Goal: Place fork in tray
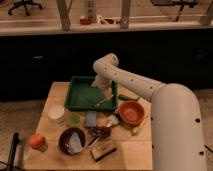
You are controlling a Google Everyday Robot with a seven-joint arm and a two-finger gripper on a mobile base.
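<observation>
Reaching in from the right, the robot's pale arm bends at its elbow above the far side of the worktop (pixel 54 95) and drops its end effector (pixel 103 92) over the right half of the tray (pixel 81 95). Whether the end effector is clenched or released cannot be told.

The tray is dark green, shallow and rimmed, and sits at the back of the wooden worktop. The fork (pixel 101 103) shows as a thin pale streak inside the tray, low against its floor near the front right corner, just beneath the end effector. Whether the two are touching cannot be told.

In front of the tray the worktop carries the other items:
- A round orange bowl (pixel 131 112) stands just right of the tray's front right corner.
- A white utensil (pixel 113 120) lies beside that bowl on its left.
- A blue-grey pad (pixel 91 119) lies near the tray's front edge, with a small green cup (pixel 74 119) to its left.
- A white cup (pixel 56 113) stands further left.
- A dark bowl (pixel 72 140) holding something pale sits nearer the front.
- An orange ball-like object (pixel 36 141) rests at the front left corner.
- A brown block (pixel 104 149) lies toward the front centre.
</observation>
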